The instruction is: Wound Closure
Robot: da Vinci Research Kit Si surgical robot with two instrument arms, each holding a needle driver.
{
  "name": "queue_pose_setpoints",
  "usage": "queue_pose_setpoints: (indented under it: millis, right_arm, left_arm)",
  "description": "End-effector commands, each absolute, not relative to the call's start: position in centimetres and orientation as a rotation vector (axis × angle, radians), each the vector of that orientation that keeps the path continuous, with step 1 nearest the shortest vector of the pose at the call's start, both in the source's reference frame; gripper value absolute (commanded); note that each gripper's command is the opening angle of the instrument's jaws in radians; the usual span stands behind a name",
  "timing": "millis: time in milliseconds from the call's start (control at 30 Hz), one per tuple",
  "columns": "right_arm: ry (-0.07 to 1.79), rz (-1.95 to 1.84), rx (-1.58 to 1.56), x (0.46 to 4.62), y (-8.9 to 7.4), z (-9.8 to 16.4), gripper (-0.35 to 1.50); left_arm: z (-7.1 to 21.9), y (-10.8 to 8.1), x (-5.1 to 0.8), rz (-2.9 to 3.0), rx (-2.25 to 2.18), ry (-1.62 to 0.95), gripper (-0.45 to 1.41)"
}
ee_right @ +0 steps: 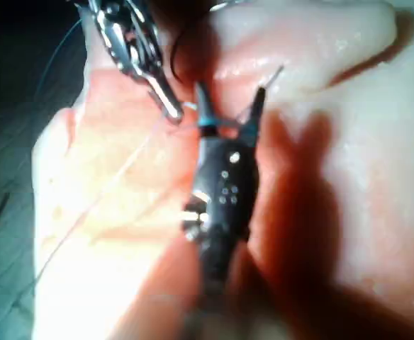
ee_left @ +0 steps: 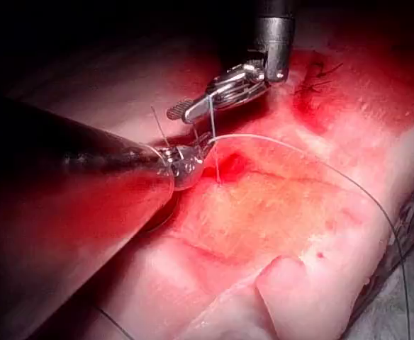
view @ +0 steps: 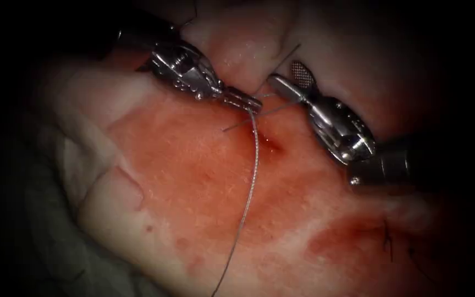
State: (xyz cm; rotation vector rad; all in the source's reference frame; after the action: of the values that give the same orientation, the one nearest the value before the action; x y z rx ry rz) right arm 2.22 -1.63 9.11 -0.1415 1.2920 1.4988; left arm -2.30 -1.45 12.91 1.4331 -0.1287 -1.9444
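My left tool (view: 248, 103) comes in from the upper left, and its jaws are shut on the pale thread (view: 254, 165) just left of the cut (view: 273, 144). From those jaws the thread hangs in a long curve down over the tissue (view: 182, 181). Two short thread ends (view: 265, 113) cross between the tools. On the right of the cut my right tool (view: 286, 73) has its jaws open, with one thread end running between them and nothing gripped. The left wrist view has the left tool (ee_left: 193, 159) holding the thread (ee_left: 320, 159) beside the cut (ee_left: 232, 164). The right wrist view looks along the spread right jaws (ee_right: 230, 91).
Red fluid (view: 221, 181) stains the tissue around and below the cut. Dark thread ends of stitches (view: 388, 242) stand at the lower right. A pale fold of tissue (view: 111, 192) rises at the left, with grey cloth (view: 23, 231) beyond it.
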Motion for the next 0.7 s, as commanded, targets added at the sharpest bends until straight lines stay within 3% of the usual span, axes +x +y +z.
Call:
queue_pose_setpoints:
  millis: [33, 700]
  right_arm:
    - [1.281, 1.510, -0.148, 2.25, -1.69, 9.22, 0.98]
    - [1.256, 1.556, -0.214, 2.27, -1.44, 9.37, 0.88]
  left_arm:
    - [12.96, -1.46, -2.35, -1.942, 1.435, -0.128, -0.45]
    - [13.00, -1.36, -2.40, -1.946, 1.433, -0.127, -0.45]
